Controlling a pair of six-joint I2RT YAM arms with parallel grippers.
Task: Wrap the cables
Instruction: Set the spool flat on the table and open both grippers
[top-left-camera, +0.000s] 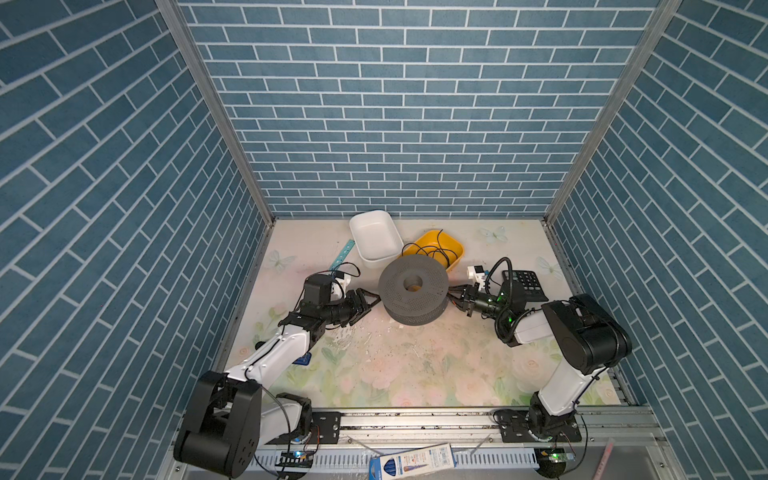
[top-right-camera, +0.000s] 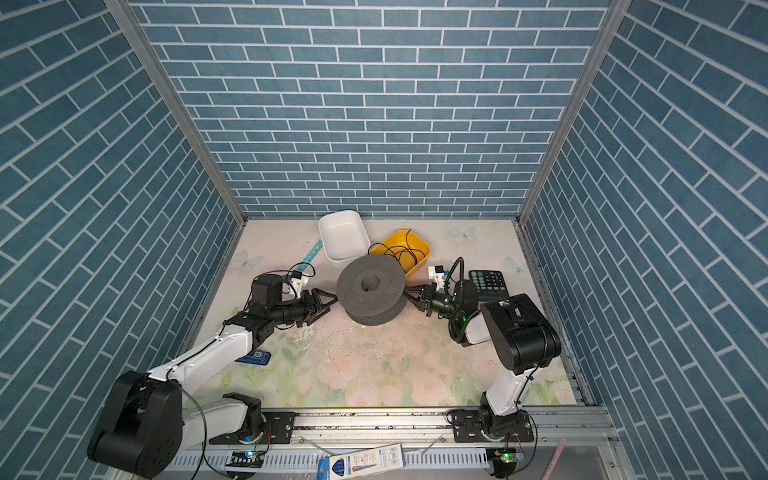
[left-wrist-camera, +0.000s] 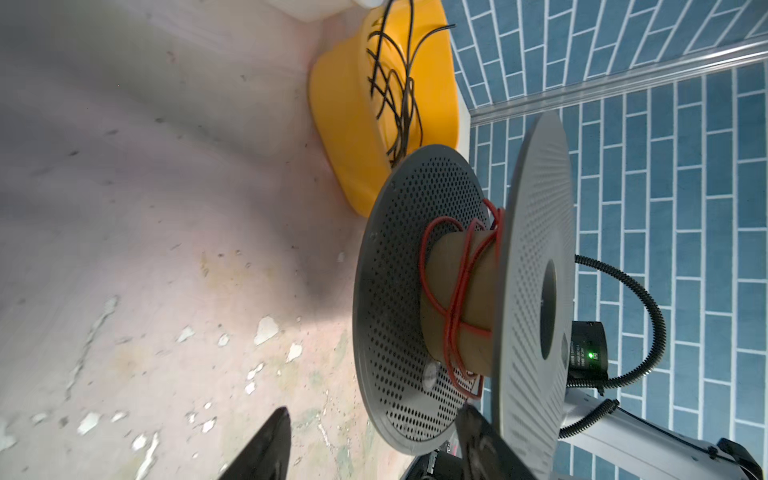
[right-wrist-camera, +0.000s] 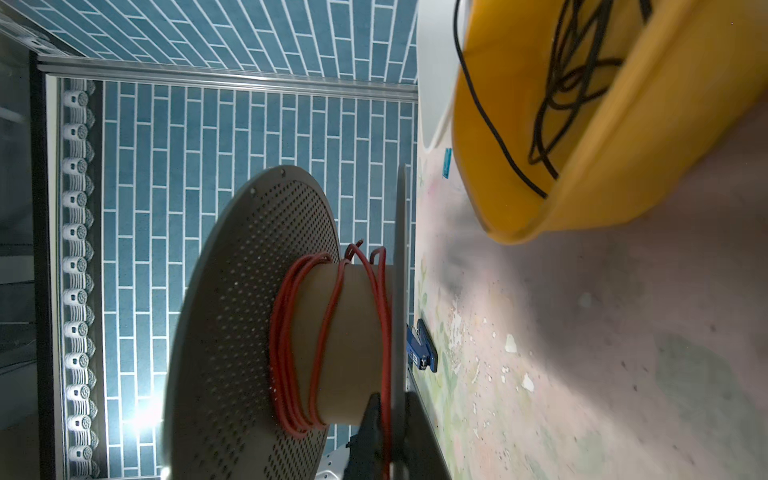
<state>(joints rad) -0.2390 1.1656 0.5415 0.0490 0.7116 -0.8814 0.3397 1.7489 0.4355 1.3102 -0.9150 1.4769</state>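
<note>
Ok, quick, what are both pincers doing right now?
Left pincer: open, holding nothing.
Right pincer: shut on the spool's rim, holding it; the red wire runs along its finger, a grip on the wire cannot be told.

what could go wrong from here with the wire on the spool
1. The wire sits in loose, crossed turns on the spool, one end sticking out; with the left pincer open, they may spring off.
2. The black wire hangs over the tub rim right beside the spool and could snag if it turns.
</note>
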